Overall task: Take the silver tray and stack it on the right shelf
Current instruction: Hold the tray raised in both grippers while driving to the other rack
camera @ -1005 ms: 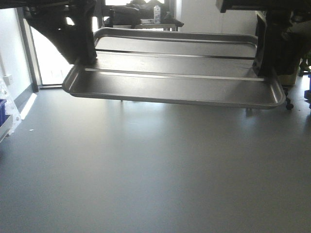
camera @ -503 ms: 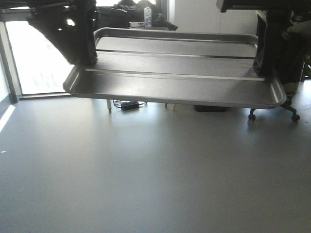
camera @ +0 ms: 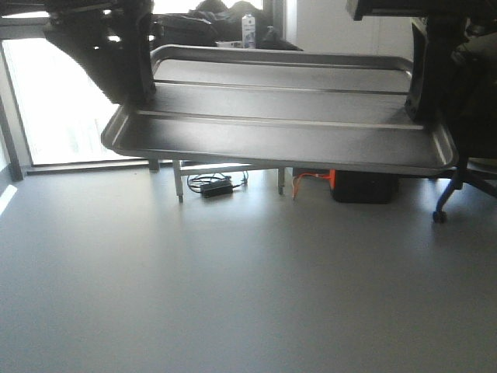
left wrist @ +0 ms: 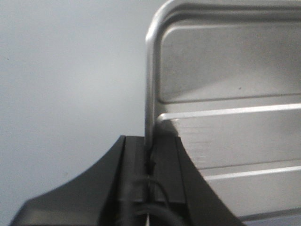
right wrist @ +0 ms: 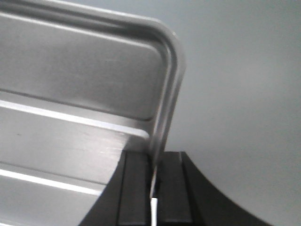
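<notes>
A pale grey, smooth floor (camera: 248, 295) fills everything beneath the jaws, and nothing supports the load from below. The shiny stainless-steel rectangular tray (camera: 279, 116), with its low raised rim and two long ribs, hangs in the air. It spans the gap between the two pairs of jaws and lies about level.

The left jaws are closed narrow on the tray's left short rim. In the left wrist view the rim of the tray (left wrist: 225, 70) runs straight down into the slit between the two black pads (left wrist: 134, 160). The right jaws grip the opposite short rim the same way, with the edge of the tray (right wrist: 70, 61) pinched between their black pads (right wrist: 136, 179). The right shelf is in no view, so this looks like mid-carry, with the stacking not yet begun.

Beyond the jaws stand a bright window (camera: 62, 116), the metal legs of a table (camera: 178, 183), a black box trailing an orange cable (camera: 365, 186) and a dark chair castor (camera: 440, 216). A small black power adapter (camera: 216, 188) lies on the floor.

Each grip bites only a thin lip of metal. If the arms drift apart, or one lifts or turns out of step with the other, the rim could slide from the pads and the tray could twist and fall. A jolt from the base could do the same. The tray's long edge reaches ahead of the jaws and might clip the table legs or the chair in a turn.
</notes>
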Controlling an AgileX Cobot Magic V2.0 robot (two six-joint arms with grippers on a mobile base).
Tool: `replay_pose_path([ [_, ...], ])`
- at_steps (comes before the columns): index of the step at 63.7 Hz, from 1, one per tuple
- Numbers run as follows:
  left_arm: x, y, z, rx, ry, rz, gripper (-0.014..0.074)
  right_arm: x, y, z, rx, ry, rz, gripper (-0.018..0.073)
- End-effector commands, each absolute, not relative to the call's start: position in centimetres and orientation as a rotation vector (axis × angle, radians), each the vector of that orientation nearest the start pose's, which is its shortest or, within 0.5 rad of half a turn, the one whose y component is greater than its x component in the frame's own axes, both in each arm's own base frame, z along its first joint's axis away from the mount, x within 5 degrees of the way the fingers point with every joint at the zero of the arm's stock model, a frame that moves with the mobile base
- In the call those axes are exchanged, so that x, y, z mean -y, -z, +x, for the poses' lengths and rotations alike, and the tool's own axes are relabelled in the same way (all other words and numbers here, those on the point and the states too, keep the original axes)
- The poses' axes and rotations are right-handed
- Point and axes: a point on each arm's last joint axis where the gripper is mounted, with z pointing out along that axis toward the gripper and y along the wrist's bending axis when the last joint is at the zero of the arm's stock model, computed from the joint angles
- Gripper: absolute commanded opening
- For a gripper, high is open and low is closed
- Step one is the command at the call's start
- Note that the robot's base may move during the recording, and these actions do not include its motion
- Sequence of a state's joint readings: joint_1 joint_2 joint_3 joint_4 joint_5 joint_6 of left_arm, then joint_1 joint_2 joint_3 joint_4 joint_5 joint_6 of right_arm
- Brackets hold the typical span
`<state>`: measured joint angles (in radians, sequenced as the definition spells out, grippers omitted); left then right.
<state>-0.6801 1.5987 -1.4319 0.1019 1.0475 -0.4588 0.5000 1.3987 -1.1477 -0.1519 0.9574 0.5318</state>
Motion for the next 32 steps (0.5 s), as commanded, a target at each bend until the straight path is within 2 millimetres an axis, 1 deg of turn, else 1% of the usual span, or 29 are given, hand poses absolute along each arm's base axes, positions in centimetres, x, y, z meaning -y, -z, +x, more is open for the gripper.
replay_pose_path([
  [1, 20.35, -35.18, 26.32, -2.578, 0.281, 0.340, -0.0093, -12.27, -32.87, 25.19, -2.574, -0.158, -0.070, 0.0058],
  [32, 20.35, -35.18, 26.32, -2.578, 0.281, 0.340, -0.0093, -12.27, -32.87, 25.19, -2.574, -0.158, -0.070, 0.0058],
])
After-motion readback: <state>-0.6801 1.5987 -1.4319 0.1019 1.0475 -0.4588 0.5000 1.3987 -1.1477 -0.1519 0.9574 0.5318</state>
